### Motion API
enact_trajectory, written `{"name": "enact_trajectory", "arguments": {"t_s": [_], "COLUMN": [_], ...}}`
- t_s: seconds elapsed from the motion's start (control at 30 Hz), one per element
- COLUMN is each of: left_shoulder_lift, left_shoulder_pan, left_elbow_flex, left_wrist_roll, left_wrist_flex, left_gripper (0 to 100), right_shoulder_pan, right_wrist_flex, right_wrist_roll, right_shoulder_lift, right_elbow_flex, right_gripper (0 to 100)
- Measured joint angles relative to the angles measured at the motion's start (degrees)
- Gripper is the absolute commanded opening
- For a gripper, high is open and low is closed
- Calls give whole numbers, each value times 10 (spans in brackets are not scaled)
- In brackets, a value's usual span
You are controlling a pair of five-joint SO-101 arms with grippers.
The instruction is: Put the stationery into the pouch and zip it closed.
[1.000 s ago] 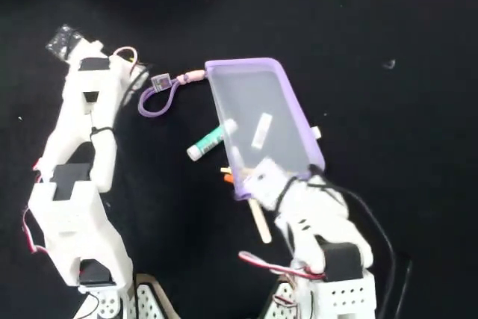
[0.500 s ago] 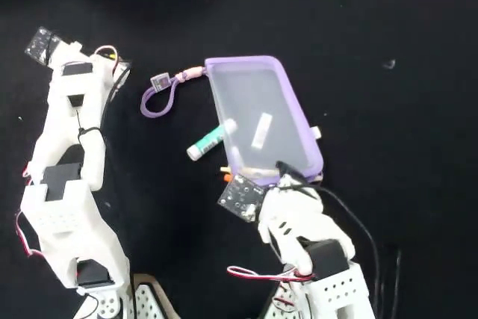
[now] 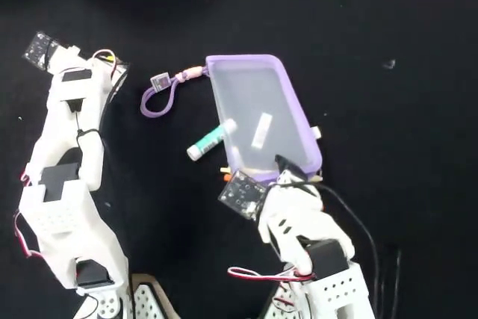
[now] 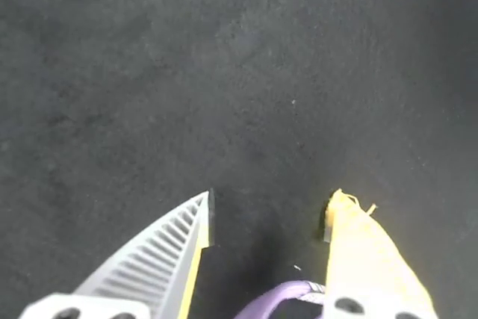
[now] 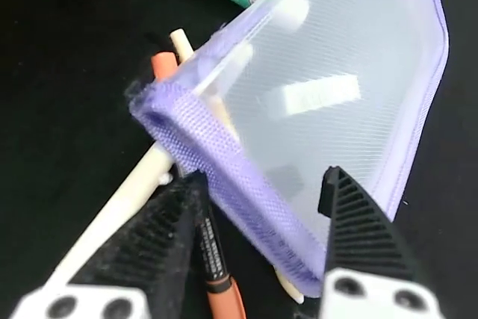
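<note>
The pouch (image 3: pixel 261 113) lies flat on the black counter (image 3: pixel 388 147). Its long axis runs away from the arms with a slight lean, strap end far, near short end at the right hand (image 5: pixel 261 184). Looks light, floppy and slick, so I'd pinch the woven purple edge, not the film. The right hand is spread astride that edge, not clamped. The left hand (image 4: pixel 269 218) is spread too, by the strap (image 3: pixel 158 98). A teal marker (image 3: pixel 207 142) sticks out crosswise, and an orange pen (image 5: pixel 216 282) pokes out from under the near corner.
</note>
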Motion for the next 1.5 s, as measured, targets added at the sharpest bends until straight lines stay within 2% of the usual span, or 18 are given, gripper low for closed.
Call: {"name": "enact_trajectory", "arguments": {"t_s": [0.1,0.17,0.47,0.73,0.87,1.07,1.33,1.5], "left_shoulder_lift": [0,0,0,0,0,0,0,0], "left_shoulder_pan": [-3,-4,-5,-5,-5,-5,-5,3], "left_elbow_flex": [0,0,0,0,0,0,0,0], "left_wrist_roll": [0,0,0,0,0,0,0,0], "left_wrist_flex": [0,0,0,0,0,0,0,21], "left_gripper": [255,255,255,255,255,255,258,350], "right_shoulder_pan": [0,0,0,1,1,-39,-58,-61], "right_wrist_flex": [-32,-51,-99,-98,-71,-31,44,73], "right_wrist_roll": [-30,-40,-56,-128,-136,-137,-175,-176], "right_shoulder_lift": [0,0,0,0,0,0,0,0], "right_elbow_flex": [0,0,0,-85,-123,-172,-249,-244], "right_gripper": [5,34,11,11,11,11,11,11]}}
